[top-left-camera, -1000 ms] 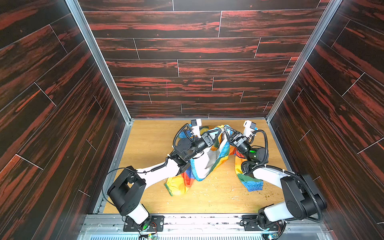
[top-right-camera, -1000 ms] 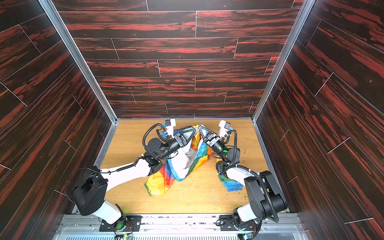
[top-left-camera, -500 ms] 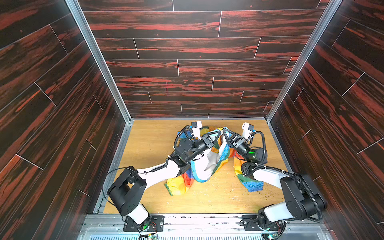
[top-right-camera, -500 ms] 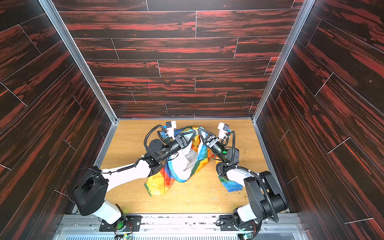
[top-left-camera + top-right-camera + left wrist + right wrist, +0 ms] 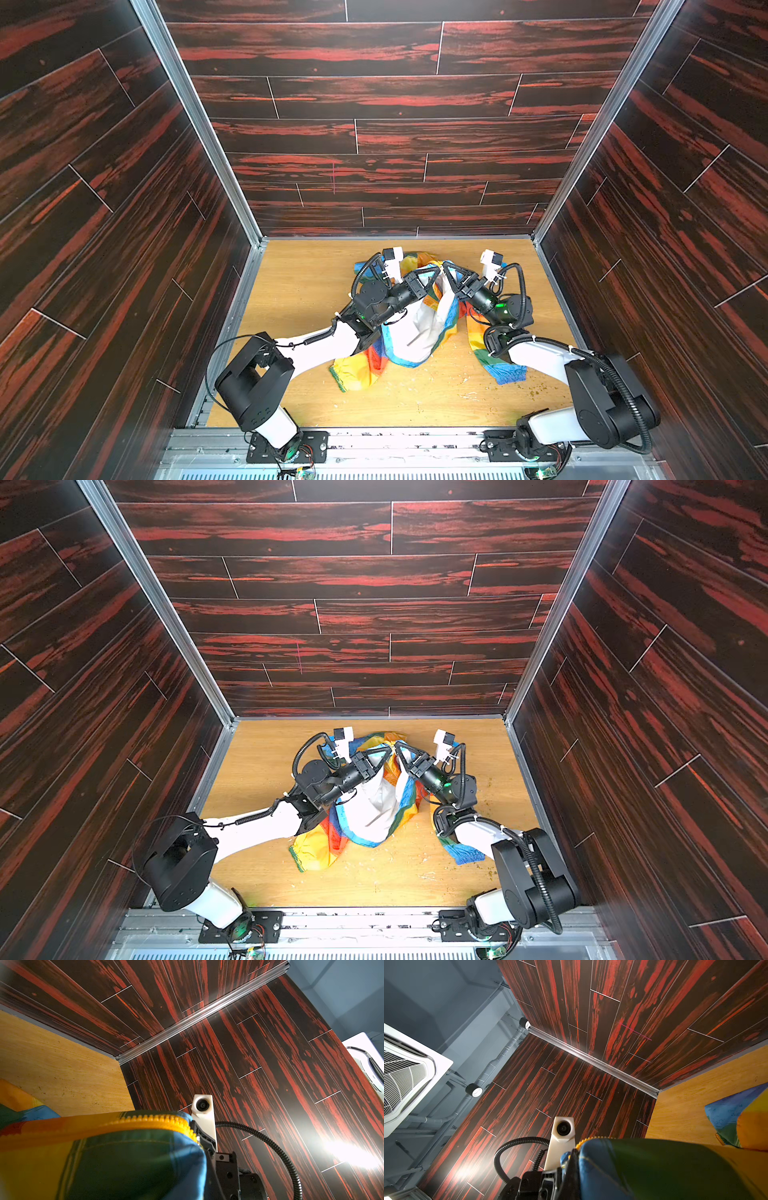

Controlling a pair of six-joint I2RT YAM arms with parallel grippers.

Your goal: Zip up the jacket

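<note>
The left jaws and the right jaws are both clenched on the upper edge of the jacket point(image 5: 417, 332). They meet almost tip to tip, raised above the counter point(image 5: 307, 291). Below them the jacket hangs with its front open, showing white lining and blue edging, and its lower part rests on the counter. A bunched sleeve point(image 5: 357, 374) lies below the left jaws, beside the left arm point(image 5: 324, 345). A second sleeve point(image 5: 505, 370) lies below the right jaws, against the right arm point(image 5: 536, 353). In the left wrist view the yellow zipper point(image 5: 154, 1120) runs along the cloth edge up to the right jaws, and the fabric covers the left jaws.
</note>
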